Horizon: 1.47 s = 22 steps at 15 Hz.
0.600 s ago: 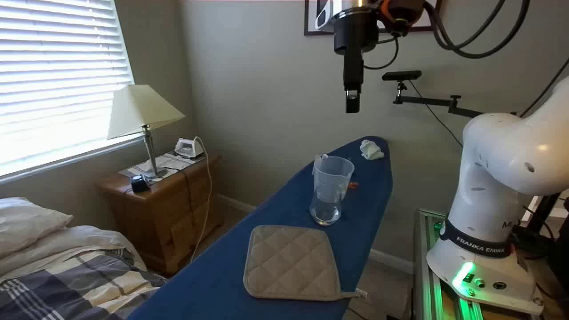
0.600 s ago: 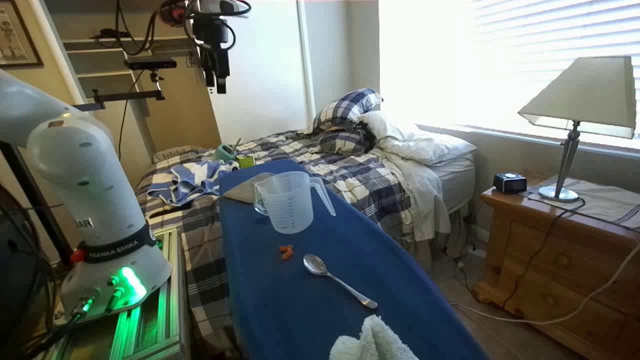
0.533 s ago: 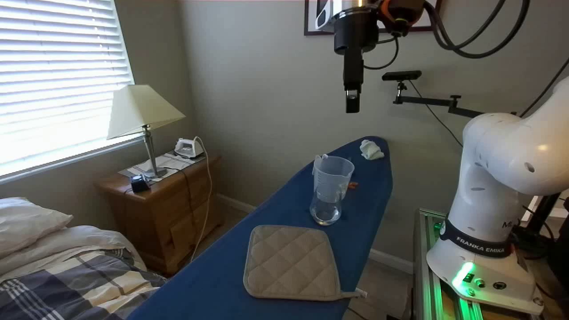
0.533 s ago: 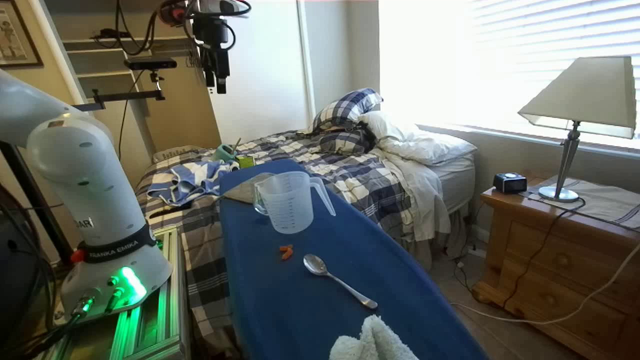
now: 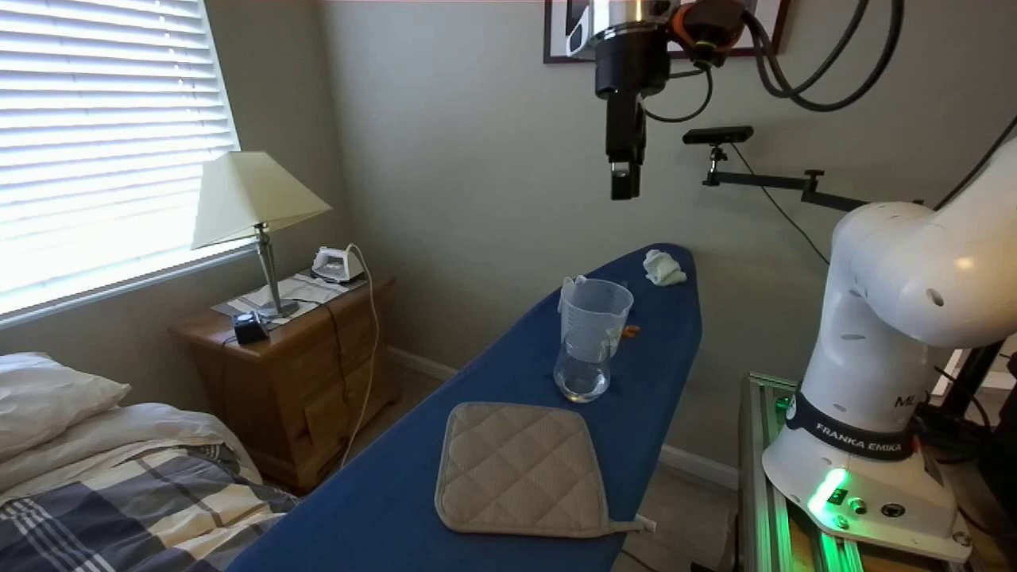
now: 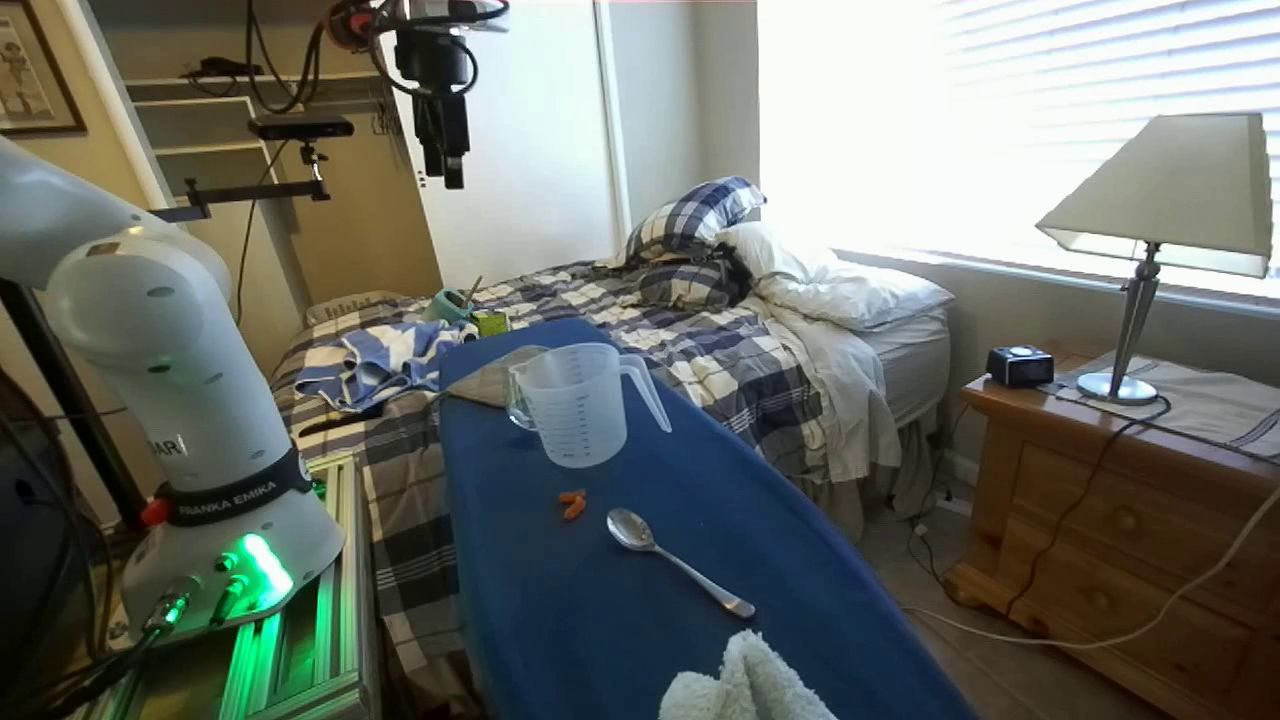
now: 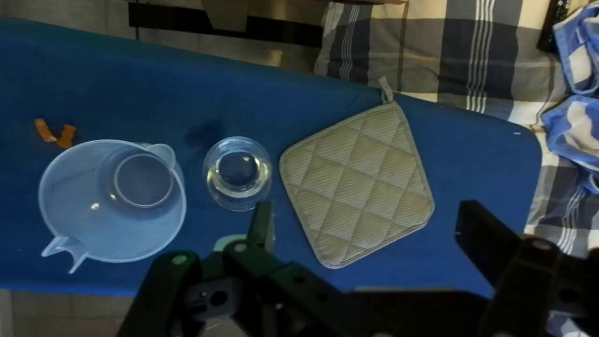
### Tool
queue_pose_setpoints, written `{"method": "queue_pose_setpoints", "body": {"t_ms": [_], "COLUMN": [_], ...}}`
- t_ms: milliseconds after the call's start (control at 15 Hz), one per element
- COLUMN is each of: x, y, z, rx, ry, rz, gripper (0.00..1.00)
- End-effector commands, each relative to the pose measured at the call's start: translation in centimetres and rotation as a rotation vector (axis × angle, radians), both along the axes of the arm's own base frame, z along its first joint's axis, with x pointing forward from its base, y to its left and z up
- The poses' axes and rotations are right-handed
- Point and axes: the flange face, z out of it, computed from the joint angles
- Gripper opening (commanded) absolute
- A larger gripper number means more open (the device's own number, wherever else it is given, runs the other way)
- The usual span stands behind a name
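- Robotiq gripper (image 7: pixel 365 213): jaws spread wide apart, nothing held; hangs fingers down, well above the blue ironing board (image 7: pixel 472 145). High up in both exterior views.
- Bearings as on the wrist view, 12 at its top edge.
- Quilted beige pot holder (image 7: pixel 358 185): flat on the board, seen through the gap between the fingers, well below them. Hanging loop points between 12 and 1.
- Clear glass (image 7: pixel 237 180): 9 o'clock from the pot holder, just beside it; upright, some clear liquid inside.
- Translucent measuring jug (image 7: pixel 112 206): 9 o'clock from the glass, just beside it; upright, handle toward 7.
- Orange pieces (image 7: pixel 66 135): 11 o'clock from the jug, near its rim; cannot tell what they are.
- Plaid bedspread (image 7: pixel 456 56): 1 o'clock from the pot holder, past the board's edge. Blue-and-white towel (image 7: pixel 572 124): 2 o'clock, on the bedspread.
- In an exterior view, metal spoon (image 6: pixel 668 556): 5 o'clock from the jug, bowl toward 10. White terry cloth (image 6: pixel 755 685): 5 o'clock from the spoon, near it, cut off by the view's lower edge.
- Same view, wooden nightstand (image 6: pixel 1060 545): 3 o'clock from the jug, well apart; table lamp (image 6: pixel 1160 190) on it.
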Motion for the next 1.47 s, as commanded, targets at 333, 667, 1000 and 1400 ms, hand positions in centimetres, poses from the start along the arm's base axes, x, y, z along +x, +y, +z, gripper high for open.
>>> {"method": "queue_pose_setpoints", "body": {"t_ms": [333,667,1000,1400], "x": [2.0,1.5,1.3,1.7], "y": [-12.6,-19.2,-19.3,-23.4], "z": [-2.4,-5.6,-6.3,-10.2], "rx": [-0.076,-0.049,-0.016,-0.041], "ry": [0.052,0.13,0.14,0.147], "rz": [0.059,0.105,0.073,-0.01], "gripper": [1.0,1.0,1.0,1.0]}}
